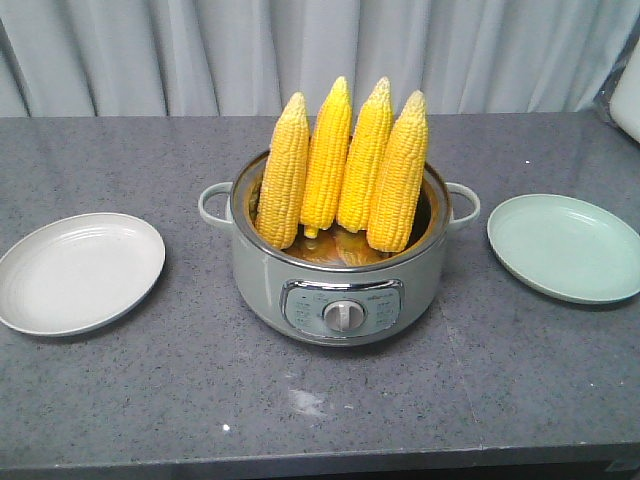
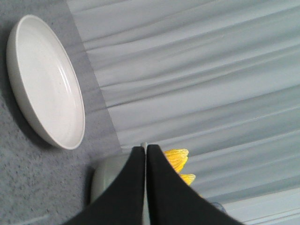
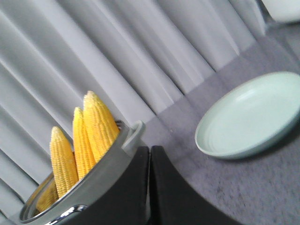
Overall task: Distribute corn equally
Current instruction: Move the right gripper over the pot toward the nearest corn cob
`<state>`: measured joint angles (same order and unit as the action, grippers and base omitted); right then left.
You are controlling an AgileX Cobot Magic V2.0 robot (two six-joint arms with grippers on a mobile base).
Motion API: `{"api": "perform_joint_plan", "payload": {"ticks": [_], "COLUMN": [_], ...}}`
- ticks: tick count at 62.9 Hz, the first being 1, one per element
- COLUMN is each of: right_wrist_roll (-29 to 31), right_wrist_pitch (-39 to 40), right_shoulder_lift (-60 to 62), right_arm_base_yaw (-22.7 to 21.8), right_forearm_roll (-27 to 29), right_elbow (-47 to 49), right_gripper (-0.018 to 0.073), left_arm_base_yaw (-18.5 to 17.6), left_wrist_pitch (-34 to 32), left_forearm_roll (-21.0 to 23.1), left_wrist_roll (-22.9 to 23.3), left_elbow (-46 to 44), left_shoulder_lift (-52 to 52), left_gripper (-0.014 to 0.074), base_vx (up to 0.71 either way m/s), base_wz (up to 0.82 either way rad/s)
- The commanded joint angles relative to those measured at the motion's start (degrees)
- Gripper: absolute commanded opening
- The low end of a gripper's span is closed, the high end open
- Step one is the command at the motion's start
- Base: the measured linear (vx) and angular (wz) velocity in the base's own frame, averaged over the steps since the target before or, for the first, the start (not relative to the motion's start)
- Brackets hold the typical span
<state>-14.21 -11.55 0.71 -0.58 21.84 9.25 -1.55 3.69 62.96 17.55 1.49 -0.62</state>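
Four cobs of corn [image 1: 345,165] stand upright side by side, tips up, in a pale green electric pot [image 1: 262,280] at the middle of the grey desk [image 1: 200,400], leaning toward its back rim. A white plate [image 1: 80,270] lies on the desk well to the pot's left, and a light green plate [image 1: 565,247] well to its right. The left fingers [image 2: 133,183] are pressed together, and the right fingers [image 3: 136,187] are likewise together, well away from the pot.
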Motion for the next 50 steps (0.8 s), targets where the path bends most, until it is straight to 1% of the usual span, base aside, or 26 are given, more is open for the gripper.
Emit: {"api": "perform_joint_plan", "payload": {"ticks": [1, 5, 8, 12, 19, 24, 27, 33, 38, 42, 46, 50], "right_wrist_roll": [9.8, 17.6, 22.8, 28.7, 37.1, 43.8, 47.7, 56.8, 64.1, 68.3, 71.8, 74.0], "right_wrist_pitch": [-1.4, -6.2, -11.2, -16.7, -21.9, -22.6, -22.6, -23.3, -24.4, -25.6, -26.1, -26.0], "right_shoulder_lift": [-2.2, -4.6, -7.0, -10.8, -17.1, -21.6, -24.1, -29.1, -32.8, -34.9, -36.3, -37.1], "right_arm_base_yaw": [-0.3, -0.3, -0.3, -0.3, -0.3, -0.3, -0.3, -0.3, -0.3, -0.3, -0.3, -0.3], "right_forearm_roll": [-0.4, 0.0, 0.2, 1.2, 5.0, 10.0, 13.5, 21.9, 29.0, 33.6, 37.0, 39.3], "right_elbow": [8.2, 12.9, 16.3, 20.7, 25.8, 28.2, 29.0, 30.3, 31.3, 31.9, 32.2, 32.2], "right_gripper": [-0.0006, -0.0006, -0.0006, -0.0006, -0.0006, -0.0006, -0.0006, -0.0002, 0.0006, 0.002, 0.0043, 0.0078], "left_arm_base_yaw": [0.0, 0.0, 0.0, 0.0, 0.0, 0.0, 0.0, 0.0, 0.0, 0.0, 0.0, 0.0], "left_wrist_pitch": [2.9, 5.9, 7.3, 8.3, 9.2, 10.4, 11.7, 17.2, 22.2, 24.7, 25.7, 26.6], "left_forearm_roll": [4.3, 4.2, 4.2, 4.2, 4.2, 4.2, 4.2, 4.2, 4.2, 4.2, 4.2, 4.2], "left_wrist_roll": [-2.2, -5.2, -8.6, -14.7, -24.6, -31.3, -33.6, -37.5, -42.2, -46.0, -50.4, -54.0], "left_elbow": [-3.0, -5.3, -7.2, -10.1, -15.9, -20.2, -22.3, -26.7, -30.4, -33.2, -36.1, -38.9], "left_shoulder_lift": [-0.9, -0.9, -0.9, -0.9, -0.8, 0.0, 1.2, 5.7, 10.8, 14.8, 18.7, 22.7], "left_gripper": [-0.0006, -0.0006, -0.0006, -0.0006, -0.0005, -0.0003, -0.0001, 0.0004, 0.0005, 0.0011, 0.0025, 0.0057], "base_vx": [0.0, 0.0, 0.0, 0.0, 0.0, 0.0, 0.0, 0.0, 0.0, 0.0, 0.0, 0.0], "base_wz": [0.0, 0.0, 0.0, 0.0, 0.0, 0.0, 0.0, 0.0, 0.0, 0.0, 0.0, 0.0]}}
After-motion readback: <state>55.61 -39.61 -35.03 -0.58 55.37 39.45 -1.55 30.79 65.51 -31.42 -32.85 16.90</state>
